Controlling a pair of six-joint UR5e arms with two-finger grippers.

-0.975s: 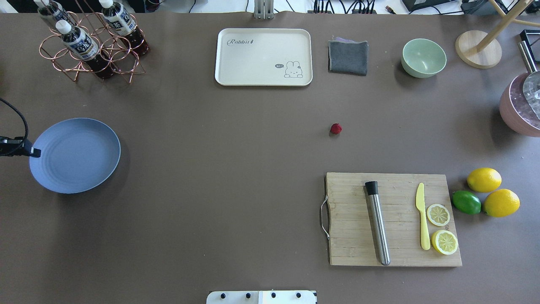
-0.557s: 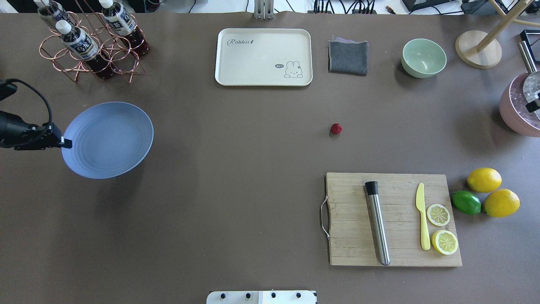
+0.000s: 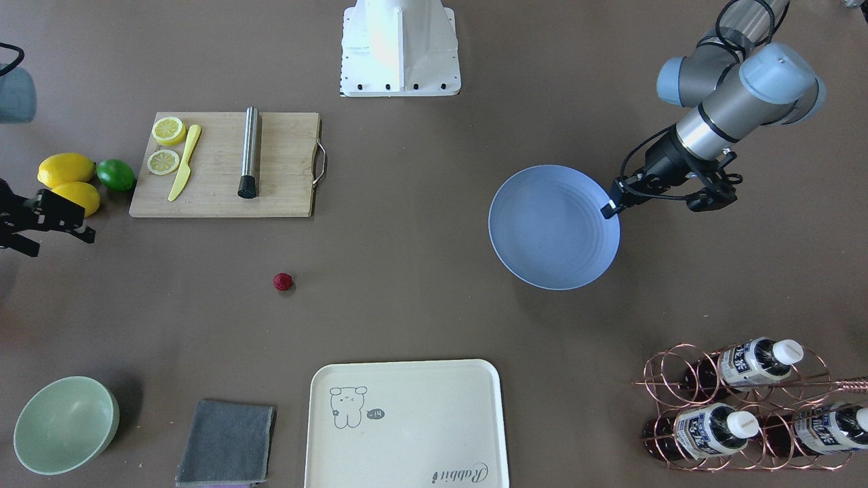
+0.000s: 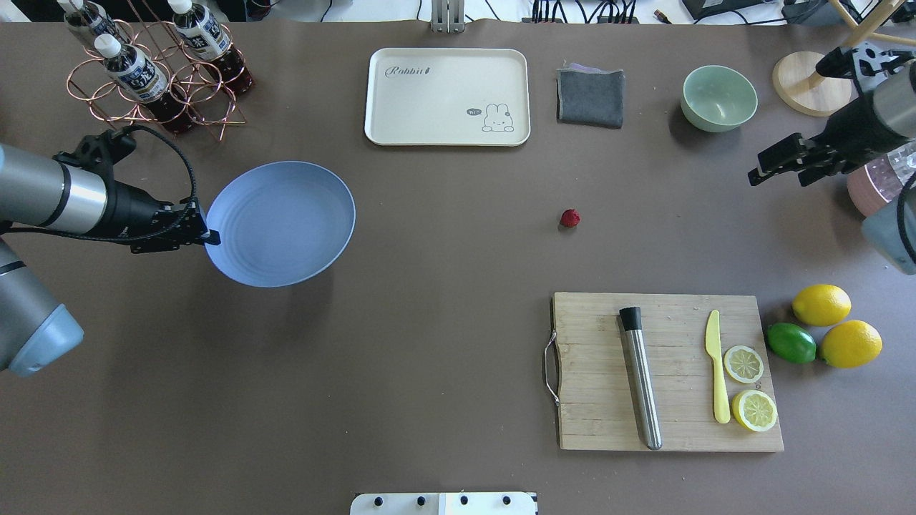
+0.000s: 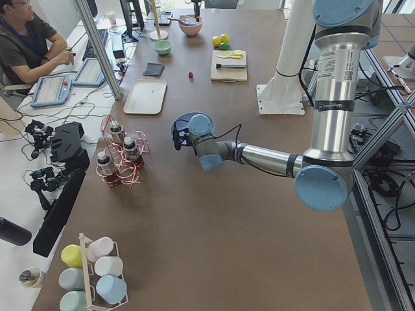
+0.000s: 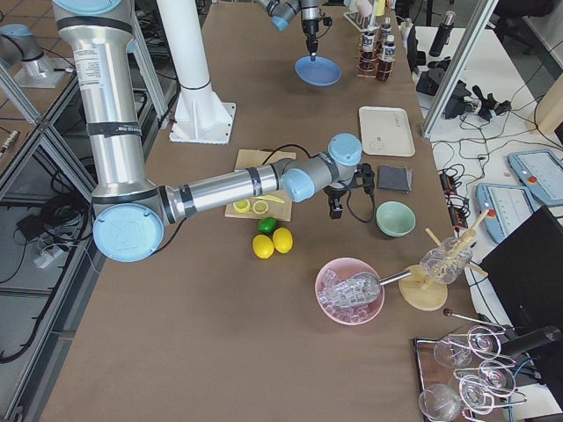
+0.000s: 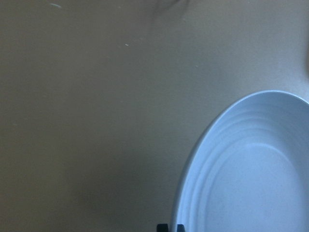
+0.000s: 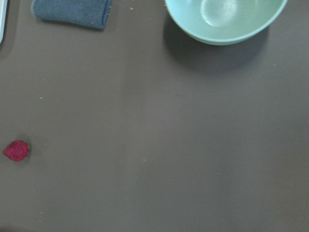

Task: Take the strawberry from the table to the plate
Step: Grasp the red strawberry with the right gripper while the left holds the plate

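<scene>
The strawberry (image 4: 569, 218) (image 3: 283, 281) lies alone on the brown table (image 4: 429, 343), right of centre in the overhead view; it also shows at the lower left of the right wrist view (image 8: 16, 150). My left gripper (image 4: 207, 234) (image 3: 608, 209) is shut on the left rim of the light blue plate (image 4: 283, 222) (image 3: 553, 227) (image 7: 251, 174), which hangs tilted above the table's left half and holds nothing. My right gripper (image 4: 776, 177) stands open and holds nothing at the right edge, well to the right of the strawberry.
A wooden cutting board (image 4: 665, 372) with a steel muddler, a yellow knife and lemon slices lies near right, lemons (image 4: 821, 304) and a lime beside it. At the far side stand a cream tray (image 4: 447, 96), a grey cloth (image 4: 590, 96), a green bowl (image 4: 718, 97) and a bottle rack (image 4: 154, 71).
My left arm has carried the plate to the right, from the table's left edge toward the middle. My right arm has come into view at the right edge. The strawberry has not moved.
</scene>
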